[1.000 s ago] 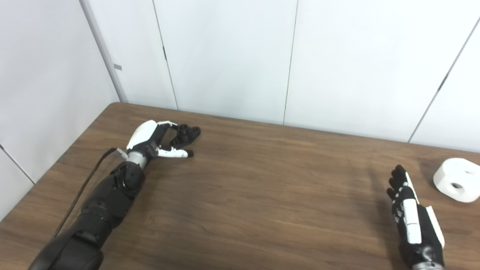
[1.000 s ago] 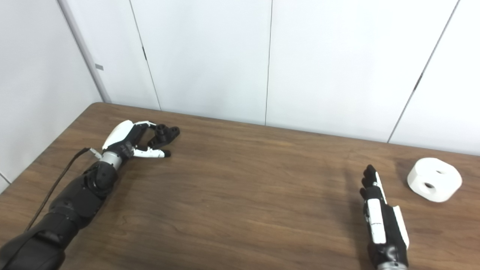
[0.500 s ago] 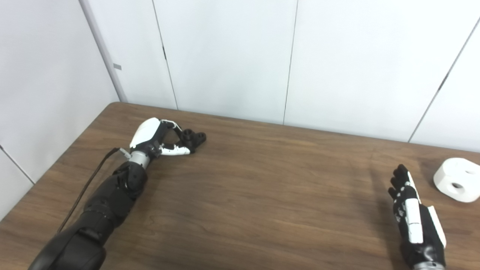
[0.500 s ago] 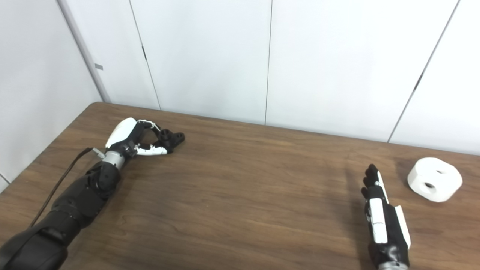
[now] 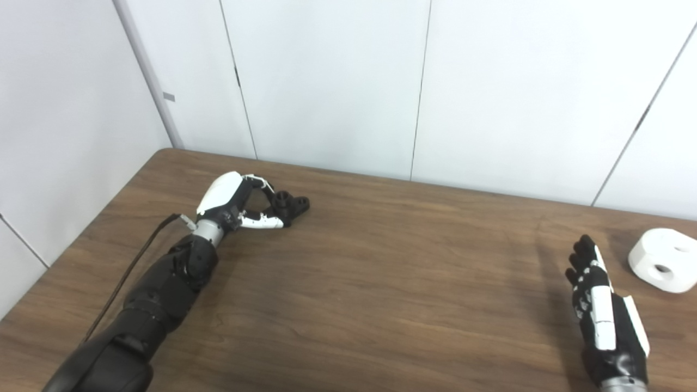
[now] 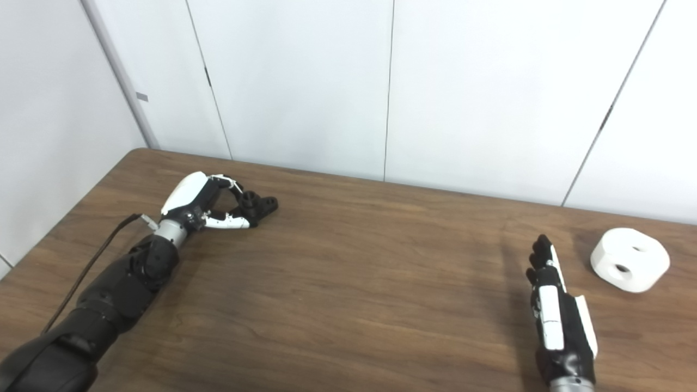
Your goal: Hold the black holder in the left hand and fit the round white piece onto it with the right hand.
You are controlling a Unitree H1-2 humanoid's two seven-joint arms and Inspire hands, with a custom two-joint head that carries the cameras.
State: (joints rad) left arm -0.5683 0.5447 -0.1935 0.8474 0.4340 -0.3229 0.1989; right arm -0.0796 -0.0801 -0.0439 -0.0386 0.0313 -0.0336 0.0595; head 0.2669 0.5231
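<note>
the near end of the holder (image 5: 291, 204) is hidden behind the left hand (image 5: 234, 200), so only its far end shows, a small black shape with round openings on top; how much of it sits inside the grip cannot be made out. whether it rests on the desk (image 5: 370, 283) or is lifted just clear of it is also hard to tell (the dark piece and its shadow run together). the right wrist is cut off by the bottom edge in both views, and the underside of that hand cannot be seen.

the left arm reaches in from the lower left and lies low over the desk, a black cable trailing beside the forearm. the left hand is turned with its white back upward, fingers curled over and the thumb (image 5: 264, 221) stretched along the near side, pinching the holder between them at the far left of the desk.

the right hand (image 5: 604, 316) sits near the bottom right, edge-up, with its fingers straight and pressed close together, pointing away toward the wall; it holds nothing. the white piece (image 5: 662, 259) lies flat on the desk to the right of that hand and a little beyond it, near but apart, with a hole in its front side and another on top. it is well apart from the holder, across the width of the desk.
</note>
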